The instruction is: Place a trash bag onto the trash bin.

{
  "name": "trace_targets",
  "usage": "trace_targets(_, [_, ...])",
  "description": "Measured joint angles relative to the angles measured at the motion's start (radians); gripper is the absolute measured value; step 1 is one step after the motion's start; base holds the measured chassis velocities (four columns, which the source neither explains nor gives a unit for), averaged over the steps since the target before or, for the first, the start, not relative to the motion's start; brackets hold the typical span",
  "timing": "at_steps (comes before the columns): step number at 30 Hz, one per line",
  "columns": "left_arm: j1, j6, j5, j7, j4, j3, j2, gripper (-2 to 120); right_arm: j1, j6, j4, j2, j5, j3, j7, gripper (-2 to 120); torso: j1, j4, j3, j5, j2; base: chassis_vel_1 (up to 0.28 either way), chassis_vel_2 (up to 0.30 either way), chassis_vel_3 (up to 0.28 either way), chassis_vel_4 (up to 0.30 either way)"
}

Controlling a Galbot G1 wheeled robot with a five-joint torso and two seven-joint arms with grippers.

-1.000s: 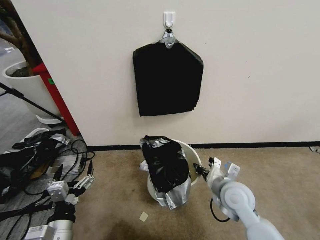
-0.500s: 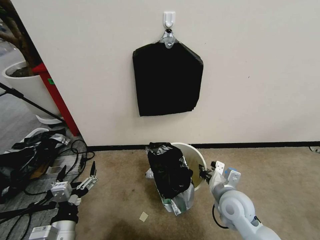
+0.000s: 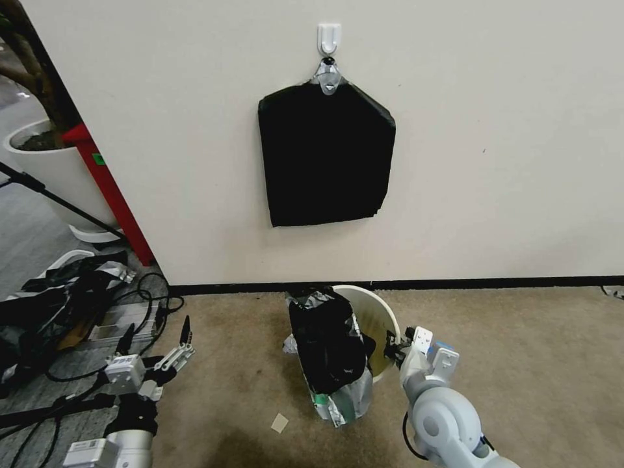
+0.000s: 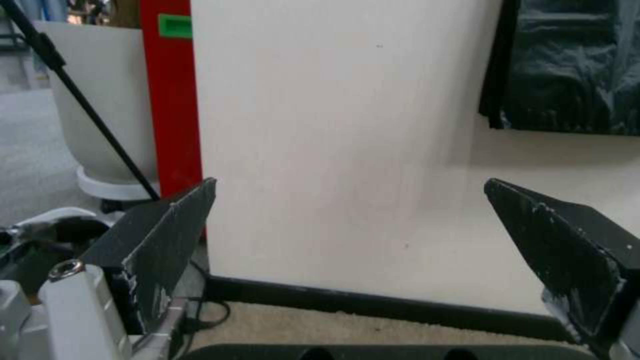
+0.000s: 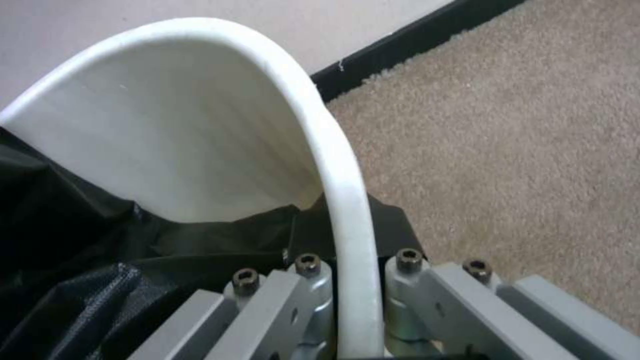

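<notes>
The cream-white trash bin (image 3: 376, 317) stands tipped on the carpet below the wall, its mouth turned to the right. The glossy black trash bag (image 3: 328, 344) with silver tape patches is draped over the bin's left side and hangs down its front. My right gripper (image 3: 392, 348) is shut on the bin's right rim. In the right wrist view the rim (image 5: 333, 150) runs between the fingers of the right gripper (image 5: 353, 272), and bag film (image 5: 100, 250) lies inside the bin. My left gripper (image 3: 156, 341) hovers open over the floor at lower left, well away from the bin, its fingers (image 4: 167, 240) spread wide.
A flat black pack (image 3: 325, 156) hangs from a wall hook above the bin. At the left are a white planter (image 3: 52, 162), a red post (image 3: 110, 188) and a heap of cables (image 3: 65, 305). A paper scrap (image 3: 280, 422) lies on the carpet.
The right gripper has drawn the bin's rim down and toward me, so the bin tips further and the bag has shifted with it. The left gripper has drifted slightly right.
</notes>
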Motion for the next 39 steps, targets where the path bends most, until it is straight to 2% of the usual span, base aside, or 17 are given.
trace_targets(2, [-0.002,0.000,0.002,0.000,0.000,0.004,-0.001,100,0.000,0.000,0.004,0.001,0.000,-0.001,0.000,7,0.000,0.0001,0.000,0.0003,0.000,0.000,0.000,0.000,0.000])
trace_targets(4, [-0.005,0.000,0.010,-0.001,0.001,0.015,-0.004,100,-0.002,-0.004,0.024,-0.002,0.001,-0.003,0.002,18,0.000,0.0006,0.000,0.0009,0.000,0.000,0.000,0.000,0.000])
trace_targets(8, [-0.005,0.000,0.014,-0.001,0.001,0.022,-0.005,100,-0.005,-0.008,0.045,-0.009,0.001,0.000,0.003,26,0.000,0.0006,0.000,0.0010,0.000,0.000,0.000,0.000,0.000])
trace_targets(11, [-0.005,0.000,0.018,-0.001,0.001,0.031,-0.007,100,-0.019,-0.009,0.095,-0.029,-0.009,0.019,0.001,43,0.000,0.0005,0.000,0.0008,0.000,0.000,0.000,0.000,0.000])
trace_targets(13, [-0.005,0.000,0.019,-0.001,0.001,0.033,-0.007,100,-0.023,-0.009,0.112,-0.035,-0.014,0.026,0.000,46,0.000,0.0004,0.000,0.0005,0.000,0.000,0.000,0.000,0.000])
trace_targets(15, [-0.005,-0.001,0.022,-0.001,0.002,0.040,-0.007,100,-0.034,-0.010,0.160,-0.058,-0.027,0.050,-0.006,58,0.000,0.0004,0.000,0.0003,0.000,0.000,0.000,0.000,0.000])
trace_targets(17, [-0.005,-0.001,0.023,-0.002,0.002,0.041,-0.007,100,-0.037,-0.010,0.177,-0.068,-0.032,0.058,-0.010,61,0.000,0.0003,0.000,0.0003,0.000,0.000,0.000,0.000,0.000])
trace_targets(19, [-0.003,-0.001,0.027,-0.002,0.001,0.048,-0.008,100,-0.043,-0.010,0.227,-0.095,-0.047,0.081,-0.029,71,0.000,0.0002,0.000,0.0003,0.000,0.000,0.000,0.000,0.000])
trace_targets(21, [0.000,-0.001,0.029,-0.003,-0.001,0.052,-0.009,100,-0.042,-0.010,0.251,-0.111,-0.050,0.092,-0.047,75,0.000,0.0002,0.000,0.0003,0.000,0.000,0.000,0.000,0.000])
trace_targets(22, [0.006,-0.001,0.036,-0.003,-0.005,0.060,-0.009,100,-0.034,-0.017,0.284,-0.141,-0.032,0.106,-0.096,83,0.000,0.0002,0.000,0.0004,0.000,0.000,0.000,0.000,0.000])
trace_targets(23, [0.006,-0.001,0.036,-0.003,-0.005,0.060,-0.009,100,-0.034,-0.017,0.284,-0.141,-0.032,0.106,-0.096,83,0.000,0.0002,0.000,0.0004,0.000,0.000,0.000,0.000,0.000])
trace_targets(25, [0.014,-0.001,0.052,-0.003,-0.009,0.074,-0.010,100,-0.003,-0.076,0.314,-0.196,0.078,0.132,-0.203,93,0.000,0.0002,0.000,0.0000,0.000,0.000,0.000,0.000,0.000])
trace_targets(26, [0.014,-0.001,0.052,-0.003,-0.009,0.074,-0.010,100,-0.003,-0.076,0.314,-0.196,0.078,0.132,-0.203,93,0.000,0.0002,0.000,0.0000,0.000,0.000,0.000,0.000,0.000])
trace_targets(28, [0.022,-0.001,0.063,-0.004,-0.016,0.086,-0.014,100,0.052,-0.148,0.304,-0.230,0.200,0.135,-0.273,99,0.000,0.0002,0.000,0.0003,0.000,0.000,0.000,0.000,0.000])
trace_targets(32, [0.039,0.003,0.082,-0.007,-0.029,0.105,-0.016,100,0.136,-0.234,0.258,-0.251,0.321,0.096,-0.304,100,0.000,0.0004,0.000,0.0003,0.000,0.000,0.000,0.000,0.000])
trace_targets(37, [0.049,0.018,0.099,-0.012,-0.044,0.126,-0.017,100,0.202,-0.276,0.202,-0.248,0.343,0.028,-0.304,100,0.000,0.0003,0.000,0.0003,0.000,0.000,0.000,0.000,0.000])
trace_targets(39, [0.051,0.032,0.114,-0.019,-0.057,0.143,-0.017,100,0.231,-0.288,0.164,-0.241,0.329,-0.012,-0.285,95,0.000,0.0004,0.000,0.0003,0.000,0.000,0.000,0.000,0.000])
